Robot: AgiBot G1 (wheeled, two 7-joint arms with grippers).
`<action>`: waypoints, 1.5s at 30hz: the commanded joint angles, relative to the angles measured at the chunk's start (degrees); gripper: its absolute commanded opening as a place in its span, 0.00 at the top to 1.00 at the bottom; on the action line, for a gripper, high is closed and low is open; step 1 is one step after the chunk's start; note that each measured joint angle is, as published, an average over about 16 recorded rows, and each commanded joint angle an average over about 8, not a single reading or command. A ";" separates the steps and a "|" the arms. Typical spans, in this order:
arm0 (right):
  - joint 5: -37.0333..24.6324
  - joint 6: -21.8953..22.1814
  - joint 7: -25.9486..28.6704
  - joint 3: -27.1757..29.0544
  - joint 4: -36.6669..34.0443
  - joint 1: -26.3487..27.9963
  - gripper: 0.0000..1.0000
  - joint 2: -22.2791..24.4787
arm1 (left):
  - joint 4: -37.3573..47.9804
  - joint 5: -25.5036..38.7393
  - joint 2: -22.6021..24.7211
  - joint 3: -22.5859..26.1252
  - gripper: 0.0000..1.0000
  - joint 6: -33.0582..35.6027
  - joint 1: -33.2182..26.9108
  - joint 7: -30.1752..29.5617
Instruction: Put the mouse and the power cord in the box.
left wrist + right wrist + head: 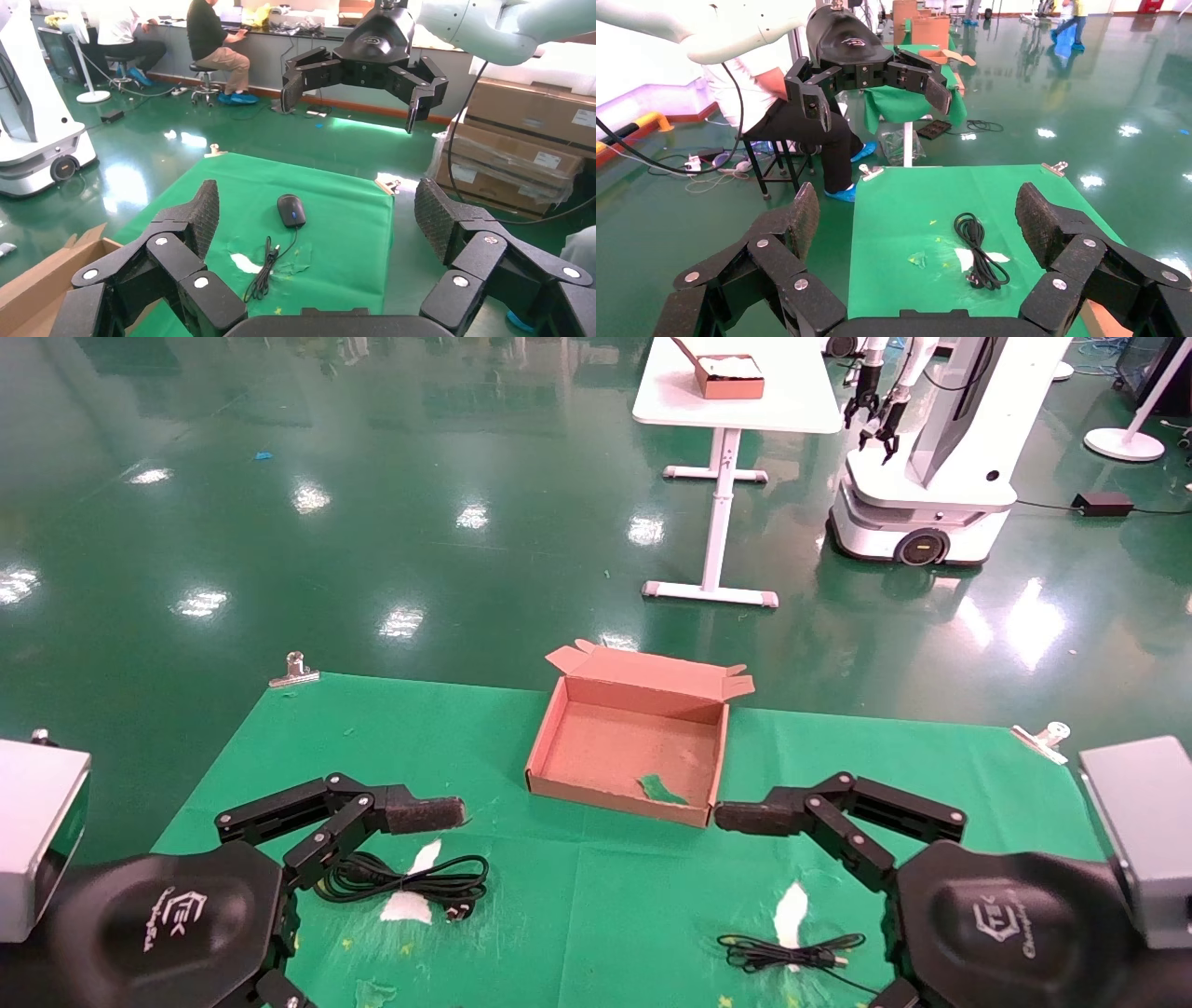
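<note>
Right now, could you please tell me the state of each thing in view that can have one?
box: open, lid flaps folded back, holding only a green scrap.
power cord: bundled in a loop, lying on the green cloth, outside the box.
mouse: lying on the cloth, outside the box, its thin cable loosely bunched.
left claw: open, empty, above the power cord.
right claw: open, empty, beside the box's near corner.

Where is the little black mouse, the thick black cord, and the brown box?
small black oval computer mouse [291,209], left wrist view, middle of its top.
thick black coiled power cord [410,877], head view, its looped strands.
shallow brown cardboard box [551,740], head view, left wall.
</note>
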 commanded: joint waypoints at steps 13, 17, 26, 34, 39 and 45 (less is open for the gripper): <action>0.00 0.00 0.00 0.00 0.00 0.00 0.00 0.00 | 0.00 0.00 0.00 0.00 0.00 0.00 0.00 0.00; 0.00 0.00 0.00 0.00 0.00 0.00 0.00 0.00 | 0.00 0.00 0.00 0.00 0.00 0.00 0.00 0.00; 0.00 0.00 0.00 0.00 0.00 0.00 0.00 0.00 | 0.00 0.00 0.00 0.00 0.00 0.00 0.00 0.00; 0.00 0.00 0.00 0.00 0.00 0.00 0.00 0.00 | 0.00 0.00 0.00 0.00 0.00 0.00 0.00 0.00; -0.07 0.04 -0.10 -0.05 -0.14 0.11 0.00 -0.04 | 0.02 0.05 0.01 0.03 0.00 -0.02 0.01 0.01; -0.54 -0.39 -0.47 -0.13 -0.80 0.18 0.00 0.20 | 0.17 1.98 0.31 0.85 0.00 -0.10 -0.65 0.26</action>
